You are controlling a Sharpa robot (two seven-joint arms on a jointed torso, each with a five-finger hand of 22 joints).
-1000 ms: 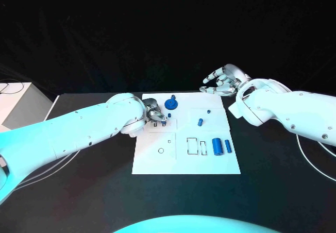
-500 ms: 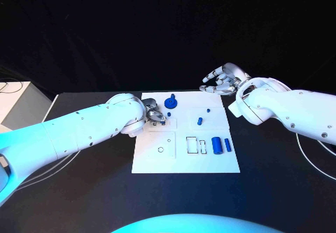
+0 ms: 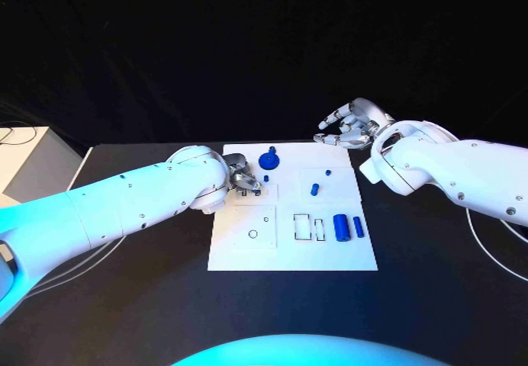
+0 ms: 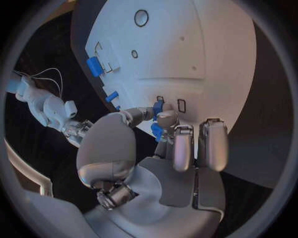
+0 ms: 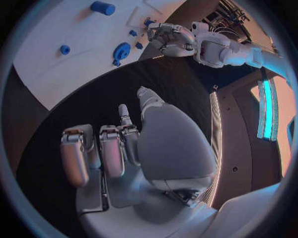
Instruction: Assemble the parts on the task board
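Head view: the left hand (image 3: 244, 181) sat low on the task board (image 3: 291, 255) on the tabletop (image 3: 143, 305), pinching a small blue part (image 3: 265, 181), likely to push it in. I counted six more blue parts.
Left wrist view: fingers (image 4: 166, 119) were closed on the part.
Right wrist view: the right hand (image 5: 118, 148) waited off the board, loosely curled, holding nothing.

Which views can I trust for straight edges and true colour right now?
Head view: the white task board keeps straight edges, but cyan light tints both arms. Left wrist view: fisheye bows the board's edges, and the left robot hand covers the middle. Right wrist view: the same bending; the right robot hand sits over dark table, and the small blue parts look small near the rim.
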